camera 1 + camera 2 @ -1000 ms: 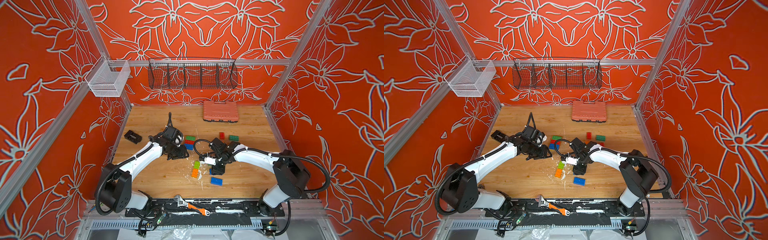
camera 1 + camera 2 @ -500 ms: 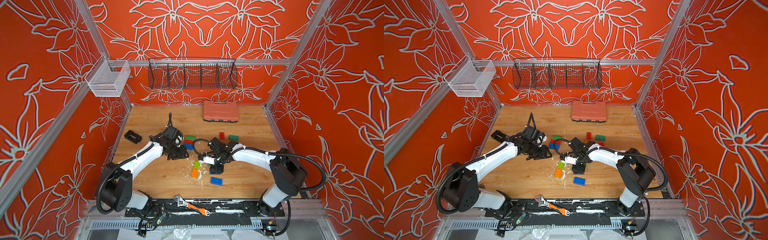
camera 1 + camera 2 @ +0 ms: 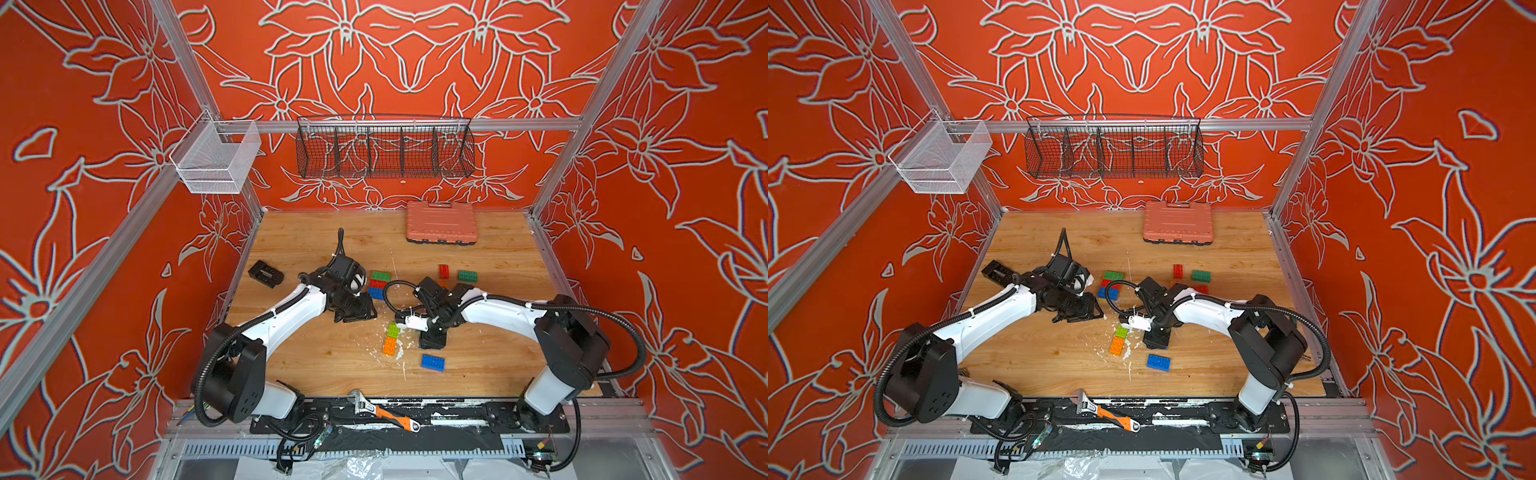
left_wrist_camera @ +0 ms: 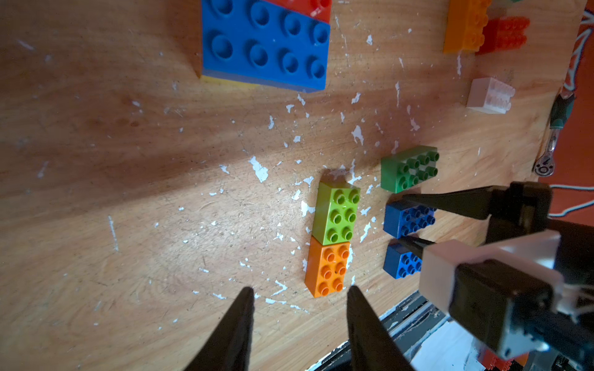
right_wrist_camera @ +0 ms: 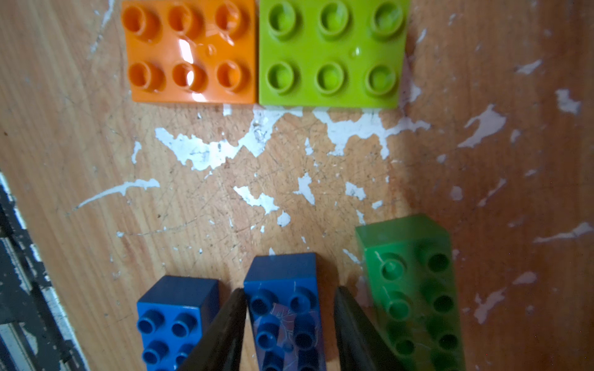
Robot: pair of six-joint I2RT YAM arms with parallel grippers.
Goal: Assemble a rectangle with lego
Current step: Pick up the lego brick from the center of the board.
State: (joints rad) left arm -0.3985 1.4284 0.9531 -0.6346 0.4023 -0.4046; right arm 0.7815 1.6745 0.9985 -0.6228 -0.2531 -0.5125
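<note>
Front rail, off the bench (image 3: 316,365): one orange-handled wrench (image 3: 382,412).

Near bench: two loose blue bricks side by side. The nearer blue brick (image 3: 432,362) lies free. The second blue brick (image 5: 283,308) sits between the jaws of the right tool (image 5: 288,290), which bracket it with a sliver of gap on one side, so it is not yet clenched by my eye. One green brick (image 5: 411,289) lies just beyond.

Hazard: the finger standing between the blues may shove the nearer one, and the other may clip the green. A skewed lift could set the brick crooked and knock the loose row apart.

Row: orange brick (image 3: 390,345) and lime brick (image 3: 393,329), touching end to end, likely the rectangle's start.

Left tool (image 4: 299,292): released, empty, above bare bench near the orange.

Mid bench: one cluster (image 3: 379,284) of green, red and blue, with a yellow edge beneath.

Farther: one white brick (image 4: 490,96), a second orange brick (image 4: 466,25) with a red brick (image 4: 504,35) beside it, a lone red brick (image 3: 444,271) and a dark green brick (image 3: 467,275).

Far: one black block (image 3: 266,273), one tool case (image 3: 441,223), two wire baskets.

Tally seen: blue three, green three, red three, orange two; lime, white and yellow one each.
</note>
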